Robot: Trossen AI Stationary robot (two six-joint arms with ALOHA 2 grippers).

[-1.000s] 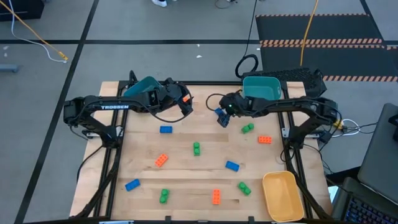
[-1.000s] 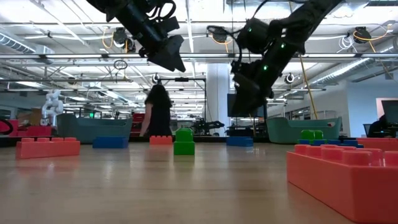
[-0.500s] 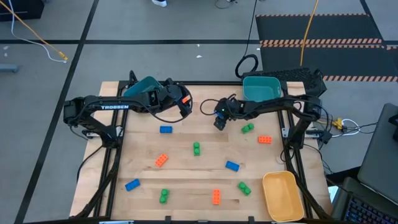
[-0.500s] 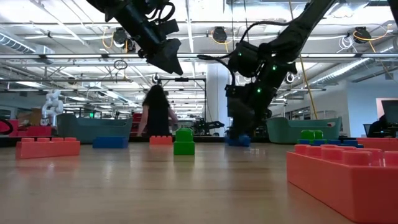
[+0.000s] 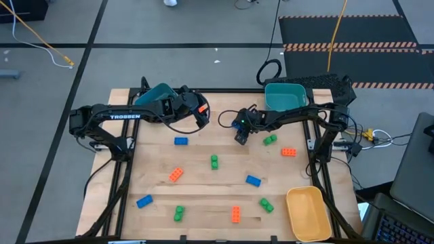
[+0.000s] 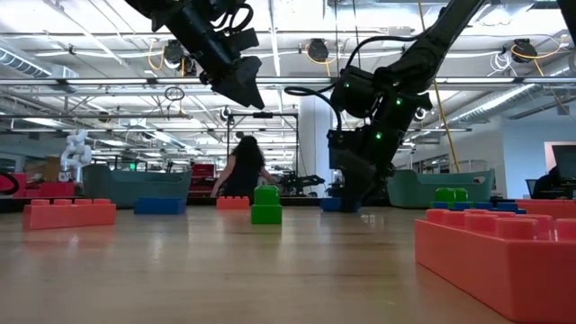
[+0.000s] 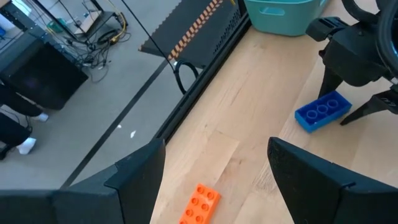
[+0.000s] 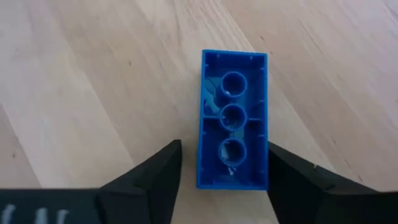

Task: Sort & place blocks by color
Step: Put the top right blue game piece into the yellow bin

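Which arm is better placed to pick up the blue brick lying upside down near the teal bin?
Right: the right gripper is open around the blue brick; the left gripper is farther off.

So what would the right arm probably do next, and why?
Probably close its tool on the blue block. The block lies upside down on the table, between the open fingers and apparently not yet gripped.

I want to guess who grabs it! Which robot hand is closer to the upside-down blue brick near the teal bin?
Right. The right gripper is right over the blue brick, open fingers on both sides. The left gripper hangs farther off, across the table, open and empty.
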